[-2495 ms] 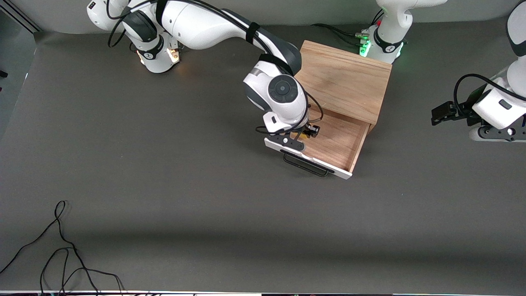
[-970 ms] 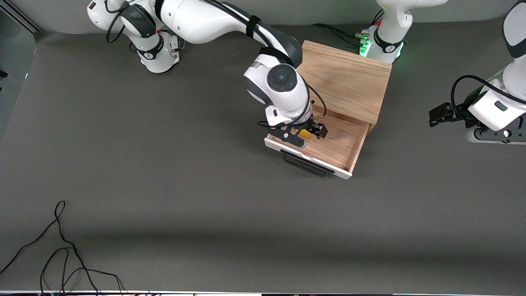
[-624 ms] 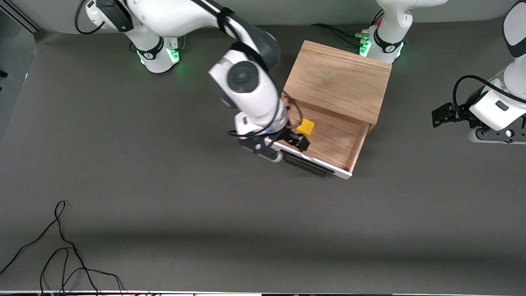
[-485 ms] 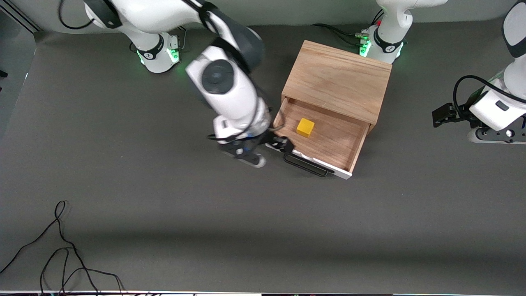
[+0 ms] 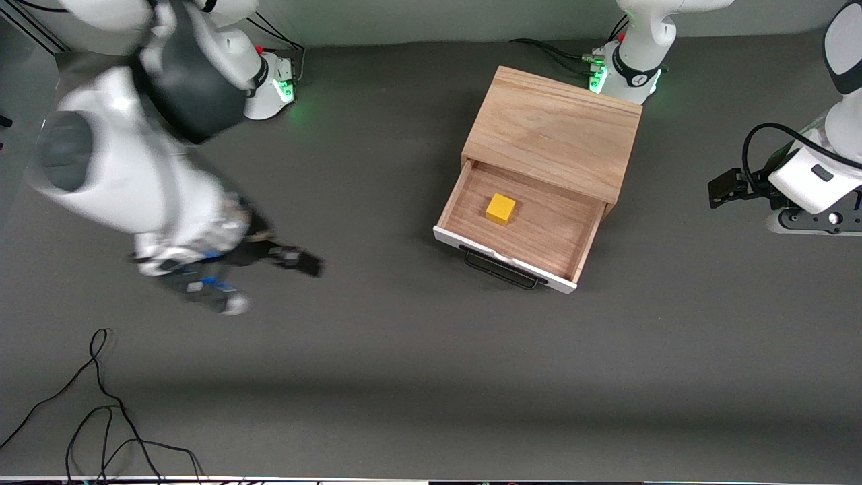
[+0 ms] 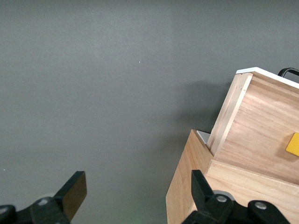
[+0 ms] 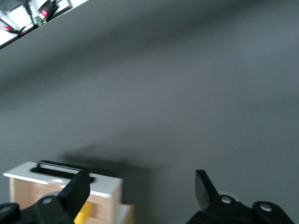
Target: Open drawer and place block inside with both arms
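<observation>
The drawer (image 5: 549, 237) stands pulled out of the light oak box (image 5: 552, 128), its white front and black wire handle (image 5: 502, 273) toward the front camera. The yellow block (image 5: 500, 209) lies alone on the drawer's wood floor, with nothing touching it. My right gripper (image 5: 297, 261) hangs open and empty over bare table toward the right arm's end, well away from the box. In the right wrist view, between the open right gripper (image 7: 140, 189), I see the drawer front (image 7: 65, 176) and a bit of the block (image 7: 84, 217). My left gripper (image 5: 726, 188) waits open and empty at the left arm's end; the left wrist view shows the box (image 6: 196, 186) beside one of its fingers (image 6: 201, 184).
Loose black cables (image 5: 101, 411) lie at the table's front corner on the right arm's end. Both arm bases (image 5: 623, 71) glow green at the edge farthest from the front camera. Dark grey table (image 5: 417, 377) spreads in front of the drawer.
My right gripper let go of the block in the drawer, rose out and swung fast toward the right arm's end. The block stays in the drawer. The left arm has barely moved.
</observation>
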